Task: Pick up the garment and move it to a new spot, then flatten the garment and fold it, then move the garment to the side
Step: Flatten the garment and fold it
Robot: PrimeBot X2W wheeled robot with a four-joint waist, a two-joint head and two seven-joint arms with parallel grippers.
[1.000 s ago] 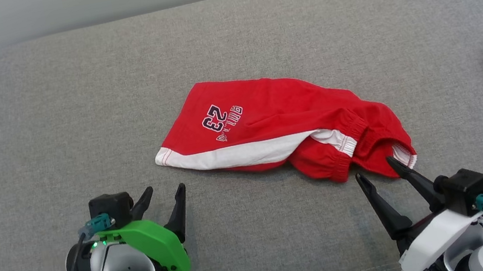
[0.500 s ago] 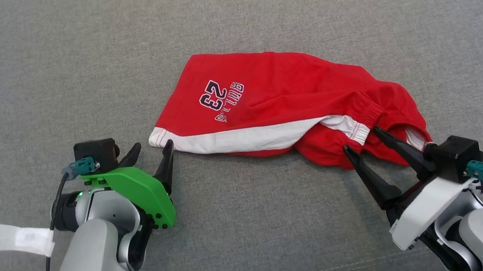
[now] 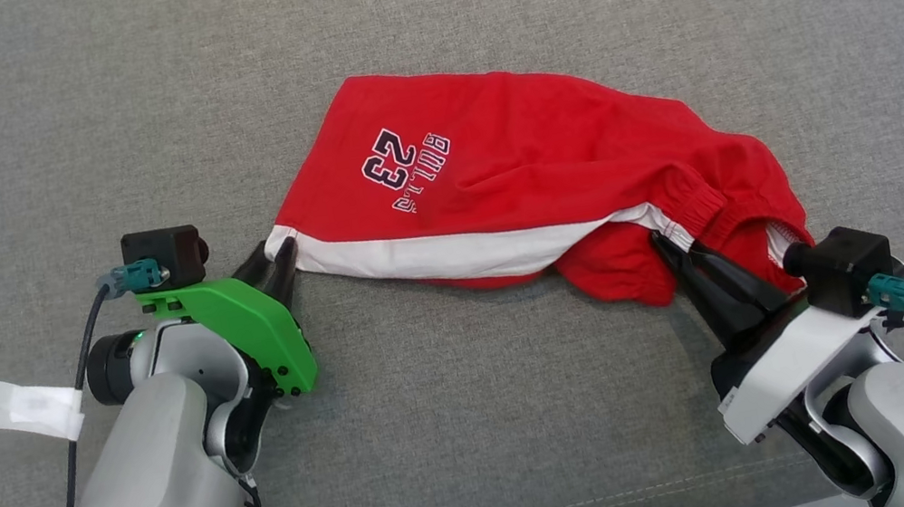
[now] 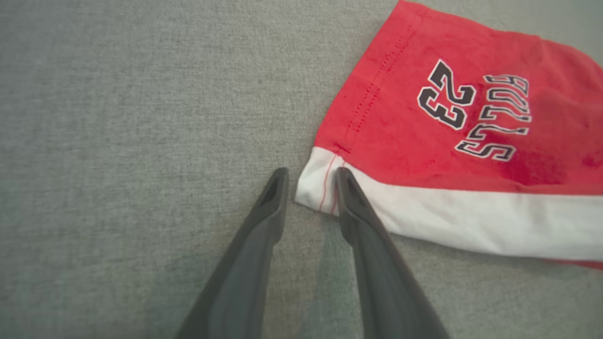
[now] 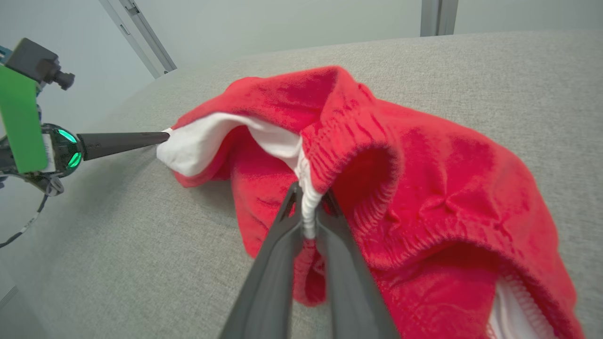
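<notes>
Honestly you're barely started: right gripper jaws clamp the garment by its waistband, left gripper jaws straddle the hem corner, not closed, with moving, flattening and folding all left.

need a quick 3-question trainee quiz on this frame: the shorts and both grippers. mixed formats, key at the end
1. True or false: the right gripper has its jaws shut on the elastic waistband of the red shorts.
2. What lies between the jaws of the left gripper? A) the elastic waistband B) the white hem corner C) a pocket
3. Fill in: the number printed on the red shorts is ___.
Key: 1 true; 2 B; 3 23.
</notes>
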